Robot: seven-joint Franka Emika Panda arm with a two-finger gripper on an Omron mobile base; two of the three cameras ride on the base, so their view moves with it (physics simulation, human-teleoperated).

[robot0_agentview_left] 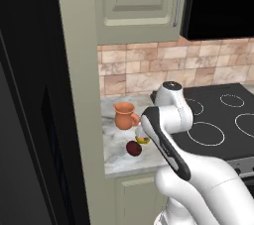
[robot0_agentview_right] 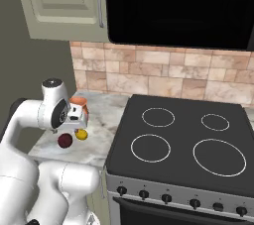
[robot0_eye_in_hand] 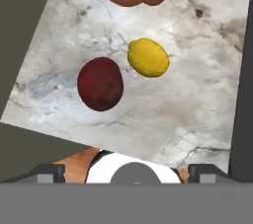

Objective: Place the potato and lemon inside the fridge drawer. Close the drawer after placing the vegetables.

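The potato (robot0_eye_in_hand: pixel 100 84) and the lemon (robot0_eye_in_hand: pixel 148 57) lie on the marble worktop (robot0_eye_in_hand: pixel 188 109). They are close to each other but do not touch. In the left base view the dark red potato (robot0_agentview_left: pixel 133 148) is nearer to the front edge of the worktop (robot0_agentview_left: pixel 115 157), and the yellow lemon (robot0_agentview_left: pixel 144 140) sits a little farther back and to the right, partly hidden by the white arm. In the right base view the potato (robot0_agentview_right: pixel 65 140) is on the left and the lemon (robot0_agentview_right: pixel 81 134) is just beside it on the right.

An orange-brown jug (robot0_agentview_left: pixel 124 115) stands upright on the worktop behind the two, near the tiled wall (robot0_agentview_left: pixel 163 65). A black stove top (robot0_agentview_right: pixel 183 142) with white rings is to the right of the worktop.

The tool (robot0_eye_in_hand: pixel 126 172) hangs above the worktop, over the potato and the lemon, and looks down at them. Its two dark tips stand far apart at the bottom of the hand view. Nothing is between them, and they touch neither the potato nor the lemon.
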